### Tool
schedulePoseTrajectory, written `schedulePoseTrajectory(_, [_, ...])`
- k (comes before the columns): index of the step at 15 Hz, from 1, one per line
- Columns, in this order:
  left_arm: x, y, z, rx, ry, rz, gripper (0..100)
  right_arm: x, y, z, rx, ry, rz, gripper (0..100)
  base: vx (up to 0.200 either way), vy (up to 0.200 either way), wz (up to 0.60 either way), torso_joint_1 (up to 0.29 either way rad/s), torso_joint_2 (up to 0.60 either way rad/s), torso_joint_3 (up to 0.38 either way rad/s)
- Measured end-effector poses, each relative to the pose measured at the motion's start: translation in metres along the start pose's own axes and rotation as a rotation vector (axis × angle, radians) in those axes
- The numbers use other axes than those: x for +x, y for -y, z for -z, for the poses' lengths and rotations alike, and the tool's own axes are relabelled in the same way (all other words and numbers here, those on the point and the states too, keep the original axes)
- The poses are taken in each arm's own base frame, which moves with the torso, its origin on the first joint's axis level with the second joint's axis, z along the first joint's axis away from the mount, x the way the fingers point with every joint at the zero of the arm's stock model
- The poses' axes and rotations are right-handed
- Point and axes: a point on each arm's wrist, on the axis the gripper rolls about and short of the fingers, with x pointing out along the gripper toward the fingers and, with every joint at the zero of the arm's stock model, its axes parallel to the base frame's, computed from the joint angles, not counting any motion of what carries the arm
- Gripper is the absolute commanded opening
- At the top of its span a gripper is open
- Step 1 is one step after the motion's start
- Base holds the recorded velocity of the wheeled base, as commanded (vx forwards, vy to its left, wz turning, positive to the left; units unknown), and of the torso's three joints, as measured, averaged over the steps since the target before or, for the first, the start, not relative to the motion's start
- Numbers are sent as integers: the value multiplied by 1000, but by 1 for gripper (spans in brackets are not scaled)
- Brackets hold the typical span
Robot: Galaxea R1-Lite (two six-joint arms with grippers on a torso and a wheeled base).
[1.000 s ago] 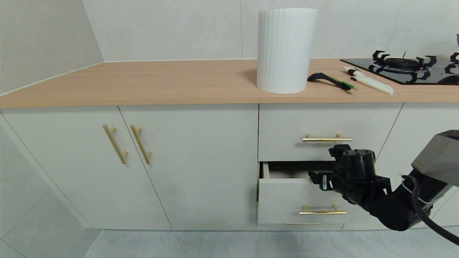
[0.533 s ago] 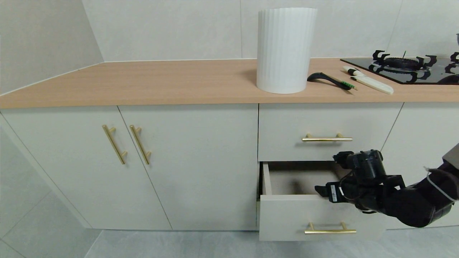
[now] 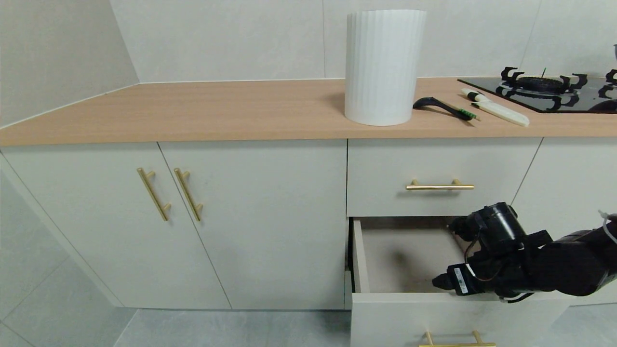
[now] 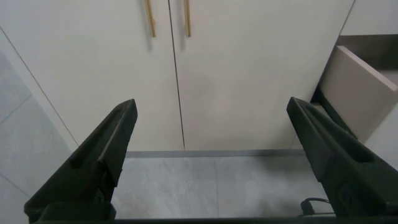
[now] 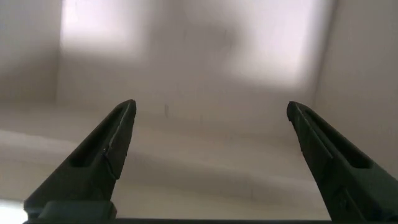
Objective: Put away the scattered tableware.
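Note:
On the wooden counter lie a black spoon [image 3: 439, 106] and a white knife [image 3: 497, 112], just right of a tall white ribbed cylinder [image 3: 384, 67]. Below them the lower drawer [image 3: 359, 262] stands pulled out, and its inside looks bare. My right gripper [image 3: 446, 282] sits at the inner side of the drawer's front panel, near its middle. The right wrist view shows that gripper [image 5: 210, 109] open, facing the pale drawer interior. My left gripper [image 4: 211, 109] is open too, hanging low before the cabinet doors [image 4: 180, 68] and the floor, with nothing between its fingers.
A black gas hob [image 3: 544, 89] occupies the counter's far right. The upper drawer [image 3: 439, 185] is closed, with a brass handle. Two cabinet doors with brass handles [image 3: 171, 193] stand closed at the left. Grey tiled floor lies below.
The lower drawer has slid much farther out towards me. My right gripper has moved back with its front panel.

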Motion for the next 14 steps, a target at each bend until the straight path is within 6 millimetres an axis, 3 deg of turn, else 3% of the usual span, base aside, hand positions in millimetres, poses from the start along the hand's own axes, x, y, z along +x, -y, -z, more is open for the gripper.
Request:
schedulePoseTrajectory(9, [0, 0, 0, 0, 0, 0, 100, -24, -3, 9, -123, -214, -17, 100, 0, 0, 0, 0, 0, 0])
schedulePoseTrajectory(14, [0, 0, 0, 0, 0, 0, 100, -35, -5, 27, -276, -387, -30, 100, 0, 0, 0, 0, 0, 0])
